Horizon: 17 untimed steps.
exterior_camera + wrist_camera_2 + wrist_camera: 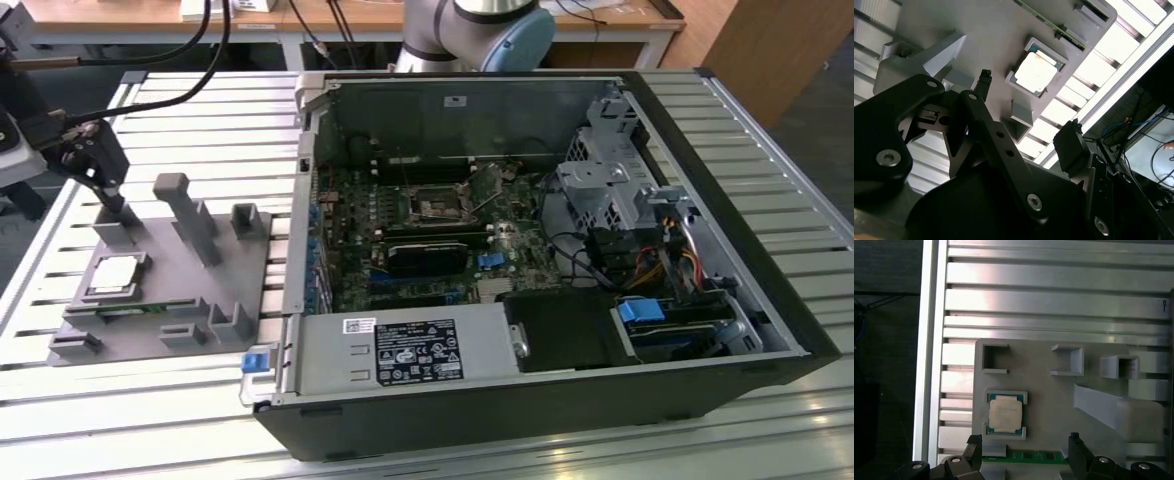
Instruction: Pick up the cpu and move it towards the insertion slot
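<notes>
The cpu [115, 275] is a small square chip with a silvery top. It lies flat in a shallow holder on the grey fixture [200, 290], at the exterior view's left. In both wrist views the cpu [1036, 72] [1005, 414] rests untouched in its holder. My gripper [112, 205] hangs above the fixture's far end, apart from the chip. It is open [1024, 440] [1026, 107], with nothing between its black fingers [1074, 440]. The insertion slot [438, 205] is a square socket with a metal frame on the motherboard, inside the open computer case.
The fixture carries tall grey posts [184, 215] and a green memory stick [1024, 456] beside the chip's holder. The black computer case [534, 400] lies on the slatted metal table [160, 400], its left wall [304, 180] standing between fixture and motherboard. Cables and drive cages [627, 210] crowd the case's right.
</notes>
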Tool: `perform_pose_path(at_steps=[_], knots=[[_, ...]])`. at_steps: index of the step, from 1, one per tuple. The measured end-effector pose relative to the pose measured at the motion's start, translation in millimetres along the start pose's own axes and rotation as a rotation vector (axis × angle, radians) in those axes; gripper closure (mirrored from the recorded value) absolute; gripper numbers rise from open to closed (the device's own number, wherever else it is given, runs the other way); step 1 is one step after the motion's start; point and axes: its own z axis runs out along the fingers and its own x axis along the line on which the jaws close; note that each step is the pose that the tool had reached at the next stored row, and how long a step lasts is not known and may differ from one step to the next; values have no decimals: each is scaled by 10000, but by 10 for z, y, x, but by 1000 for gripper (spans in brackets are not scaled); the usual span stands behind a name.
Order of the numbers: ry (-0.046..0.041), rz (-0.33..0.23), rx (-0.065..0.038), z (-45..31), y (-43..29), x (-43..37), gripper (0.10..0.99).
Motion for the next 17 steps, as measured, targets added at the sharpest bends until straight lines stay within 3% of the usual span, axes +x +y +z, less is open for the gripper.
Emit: perform_pose_path(at_steps=[12,17], knots=[[-3,71,1,191,-5,72,310],[-5,72,-48,272,-6,87,310]])
